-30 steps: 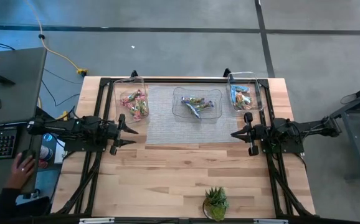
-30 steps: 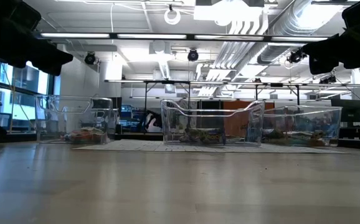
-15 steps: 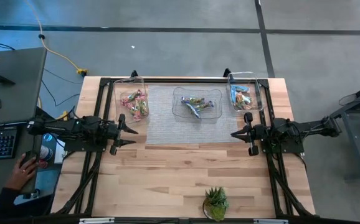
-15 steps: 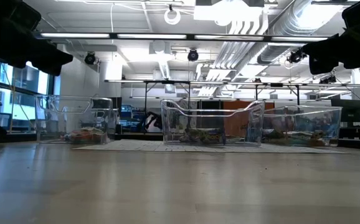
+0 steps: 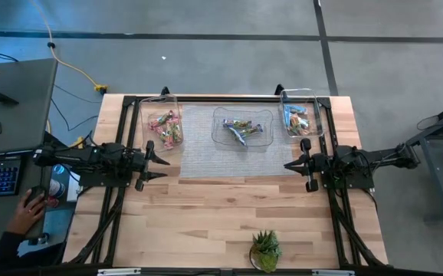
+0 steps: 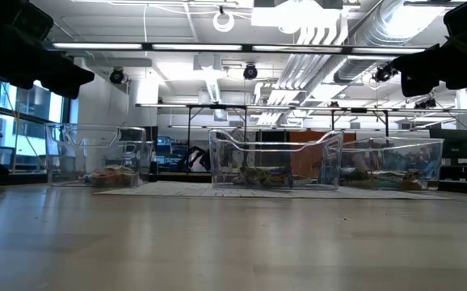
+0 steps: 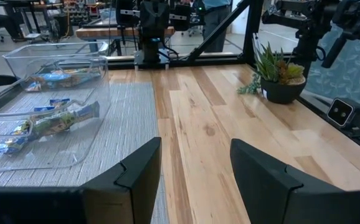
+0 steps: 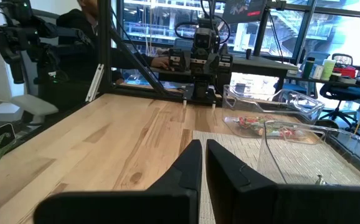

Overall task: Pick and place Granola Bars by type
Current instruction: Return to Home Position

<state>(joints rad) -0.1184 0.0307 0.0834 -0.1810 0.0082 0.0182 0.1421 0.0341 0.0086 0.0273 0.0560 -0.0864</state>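
The Granola Bars (image 5: 165, 127) lie sorted in three clear bins along the far side of the worktop (image 5: 221, 215). Green-and-red ones are in the left bin (image 5: 142, 123), purple-blue in the middle bin (image 5: 215, 126), and what look like tan-orange ones in the right bin (image 5: 283, 107). The left gripper (image 5: 162, 164) hangs beside the left bin, fingers spread and empty. The right gripper (image 5: 287, 165) hangs near the right bin, fingers pressed together on nothing.
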